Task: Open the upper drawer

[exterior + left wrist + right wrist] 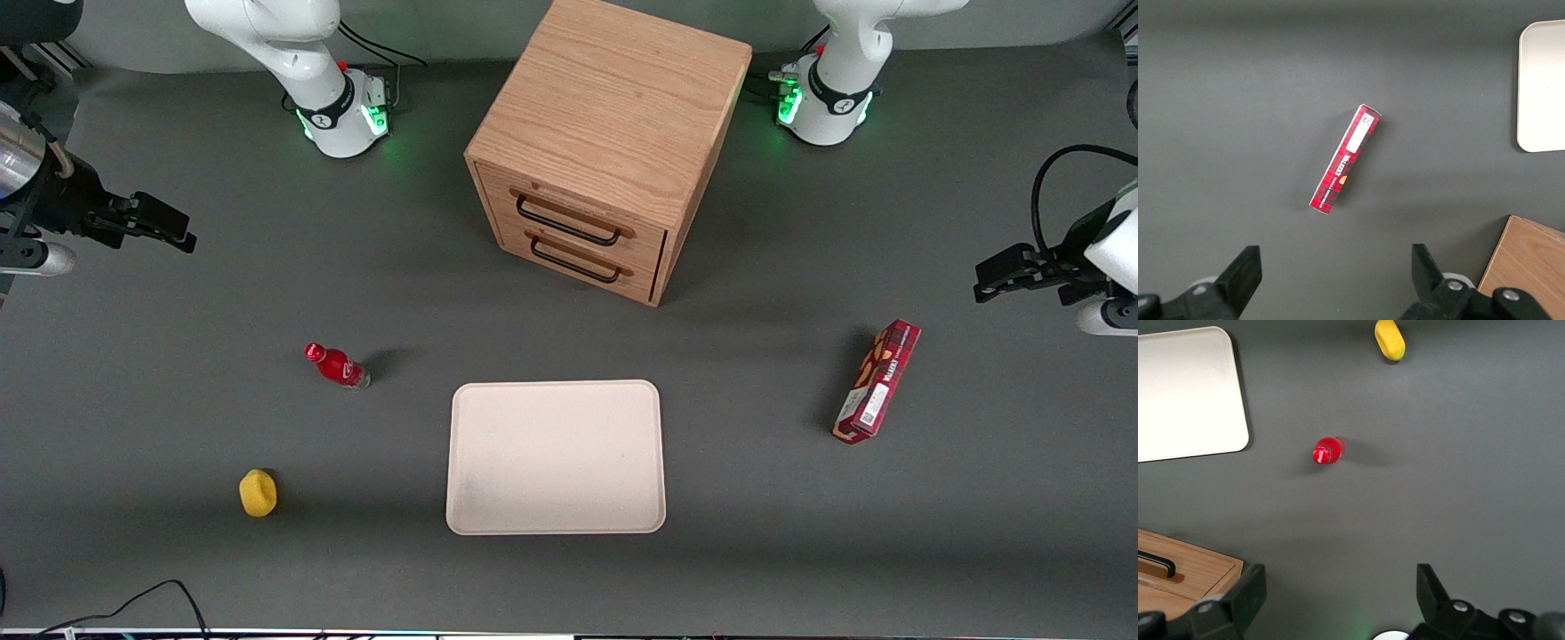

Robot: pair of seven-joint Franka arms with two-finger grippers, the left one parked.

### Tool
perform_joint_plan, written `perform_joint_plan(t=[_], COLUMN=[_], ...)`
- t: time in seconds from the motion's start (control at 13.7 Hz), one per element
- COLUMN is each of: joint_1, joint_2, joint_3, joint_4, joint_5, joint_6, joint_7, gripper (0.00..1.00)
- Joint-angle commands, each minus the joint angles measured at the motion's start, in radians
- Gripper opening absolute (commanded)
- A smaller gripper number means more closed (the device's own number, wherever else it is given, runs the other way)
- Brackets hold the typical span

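The light oak cabinet [613, 107] stands in the middle of the table, farther from the front camera than the tray. Its upper drawer [578, 216] is shut, with a thin black bar handle [567, 224]. The matching lower drawer [582, 256] sits under it, also shut. My right gripper [173, 227] hangs above the table toward the working arm's end, well apart from the cabinet. It is open and empty. In the right wrist view the gripper [1340, 597] has its fingers [1248, 593] wide apart over bare mat, with a cabinet corner [1198, 570] and one handle end [1157, 564] beside them.
A pale tray [556, 524] lies in front of the cabinet, nearer the camera. A red bottle [336, 365] and a yellow object [258, 493] lie toward the working arm's end. A red box [877, 382] lies toward the parked arm's end.
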Motion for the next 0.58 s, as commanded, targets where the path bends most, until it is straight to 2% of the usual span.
perform_joint_plan(t=[0.0, 0.22, 0.44, 0.51], joint_1=[-0.008, 0.023, 0.115, 0.141], joint_2=[-0.028, -0.011, 0.053, 0.084], joint_3=[-0.004, -0.001, 0.012, 0.024], joint_4=[-0.022, -0.002, 0.04, 0.046], joint_5=[0.024, 0.021, 0.027, 0.061], joint_6=[0.0, 0.012, 0.066, 0.086], joint_7=[-0.022, -0.025, -0.025, -0.055], gripper=[1.0, 1.0, 1.0, 1.0])
